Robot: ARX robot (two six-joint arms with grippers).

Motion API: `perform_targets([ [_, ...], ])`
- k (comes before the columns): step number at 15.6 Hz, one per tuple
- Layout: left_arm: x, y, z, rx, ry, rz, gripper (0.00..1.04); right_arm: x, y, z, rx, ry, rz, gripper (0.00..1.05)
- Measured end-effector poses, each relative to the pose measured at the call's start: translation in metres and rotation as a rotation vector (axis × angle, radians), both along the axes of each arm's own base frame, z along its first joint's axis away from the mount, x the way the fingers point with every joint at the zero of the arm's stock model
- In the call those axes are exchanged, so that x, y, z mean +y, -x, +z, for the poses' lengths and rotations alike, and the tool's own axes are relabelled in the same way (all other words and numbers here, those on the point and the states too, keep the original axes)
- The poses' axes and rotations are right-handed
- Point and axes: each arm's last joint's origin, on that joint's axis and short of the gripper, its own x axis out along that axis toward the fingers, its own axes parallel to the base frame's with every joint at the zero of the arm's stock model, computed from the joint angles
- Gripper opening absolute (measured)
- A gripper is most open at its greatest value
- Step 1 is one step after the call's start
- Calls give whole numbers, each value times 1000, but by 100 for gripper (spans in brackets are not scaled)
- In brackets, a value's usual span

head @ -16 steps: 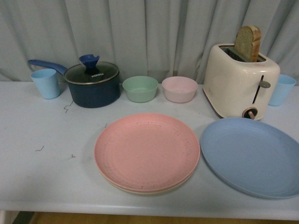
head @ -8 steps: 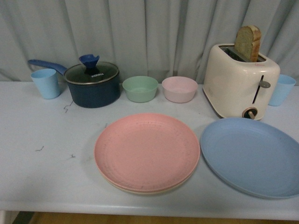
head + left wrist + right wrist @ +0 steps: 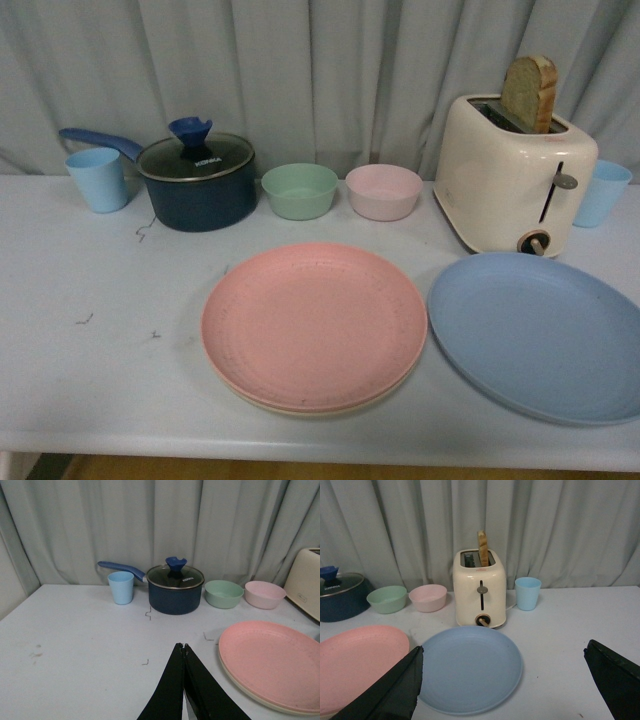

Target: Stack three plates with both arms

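The pink plate [image 3: 314, 324] lies on top of the beige plate [image 3: 300, 408], whose rim shows under its front edge, at the middle of the table. The blue plate [image 3: 540, 334] lies alone to the right, just in front of the toaster. Neither arm shows in the front view. In the left wrist view my left gripper [image 3: 184, 646] is shut and empty, hovering left of the pink plate [image 3: 274, 661] with the beige rim [image 3: 240, 690] below it. In the right wrist view my right gripper [image 3: 503, 652] is wide open, held back from the blue plate [image 3: 470, 667]; the pink plate [image 3: 357, 662] lies beside it.
Along the back stand a light blue cup [image 3: 98, 178], a dark blue pot with glass lid [image 3: 197, 180], a green bowl [image 3: 299, 189], a pink bowl [image 3: 384, 190], a cream toaster with bread [image 3: 514, 170] and another blue cup [image 3: 601, 192]. A grey curtain hangs behind.
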Motion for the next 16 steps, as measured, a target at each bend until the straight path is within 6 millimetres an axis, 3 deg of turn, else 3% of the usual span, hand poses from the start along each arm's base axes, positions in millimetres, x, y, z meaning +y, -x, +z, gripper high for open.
perform_targets([
  [1,0,0,1,-7,0,-2,8,0,0,0,1,0,0,98],
  [4,0,0,0,-5,0,-2,48,0,0,0,1,0,0,98],
  [5,0,0,1,-5,0,-2,59,0,1,-2,141,-9,-46,98],
  [6,0,0,1,-6,0,-3,72,-7,-9,2,395,-10,-131,98],
  [8,0,0,1,-5,0,-3,97,-31,-48,22,466,-25,-170,98],
  [10,0,0,1,-6,-2,-3,98,-53,-97,23,576,-13,-123,98],
  [15,0,0,1,-6,-2,-2,98,-76,-188,-11,775,-18,-32,98],
  [16,0,0,1,-6,-3,-2,98,-80,-211,-31,828,1,-29,98],
])
